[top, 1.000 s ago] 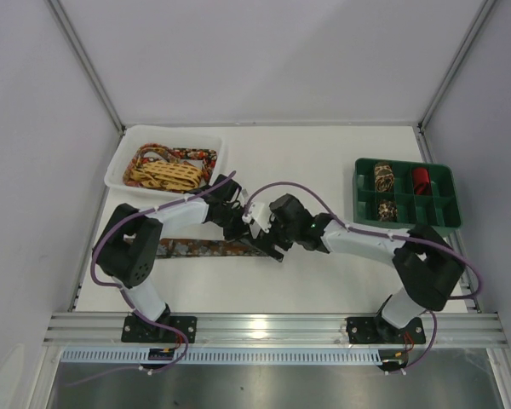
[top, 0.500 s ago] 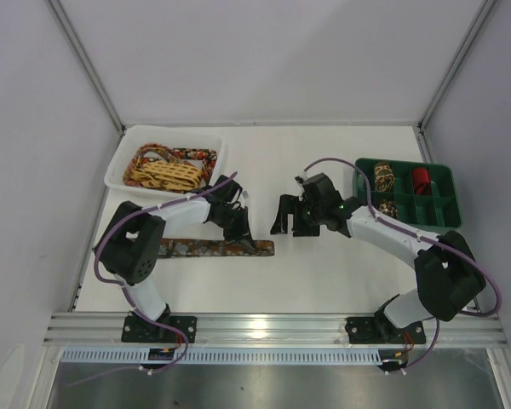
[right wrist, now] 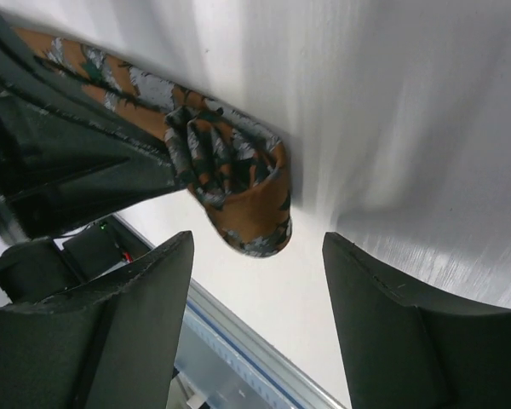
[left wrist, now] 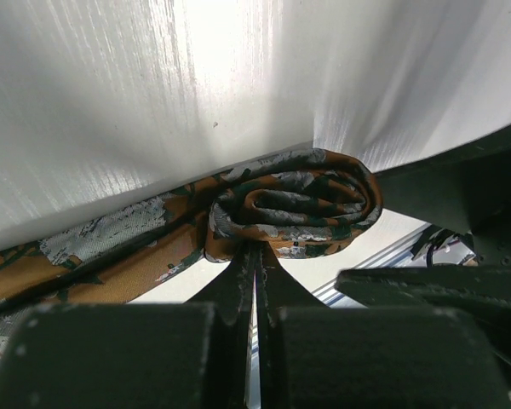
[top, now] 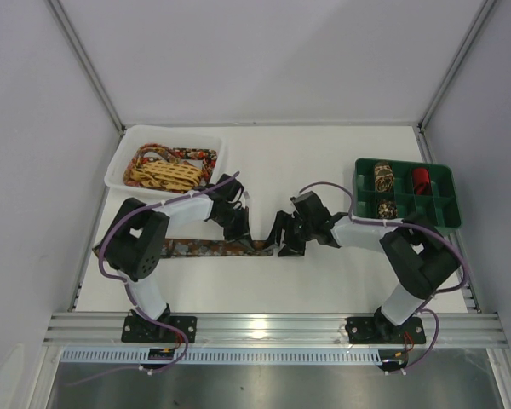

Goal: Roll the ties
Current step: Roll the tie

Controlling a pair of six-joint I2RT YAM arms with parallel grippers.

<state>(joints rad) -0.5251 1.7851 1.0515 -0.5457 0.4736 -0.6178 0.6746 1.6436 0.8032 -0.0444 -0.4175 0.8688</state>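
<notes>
A dark brown and orange mottled tie [top: 183,248] lies flat on the table, its right end curled into a small coil [left wrist: 294,204]. My left gripper [top: 241,232] is shut, and its tips [left wrist: 255,253] pinch the coil's lower edge. My right gripper [top: 281,241] is open just right of the coil. The coil [right wrist: 238,192] sits ahead of and between its fingers [right wrist: 132,324] without touching them. A yellow lattice tie [top: 163,175] and a red-floral tie [top: 192,155] lie in the white tray [top: 115,176].
A green divided organizer [top: 448,198] at the right holds two mottled rolls [top: 384,177] [top: 387,209] and a red roll [top: 420,179]. White walls enclose the table. An aluminium rail [top: 272,327] runs along the near edge.
My right gripper drew back to the right half a second ago and has now come back left, open, to the tie's curled end. My left gripper stayed at the coil.
</notes>
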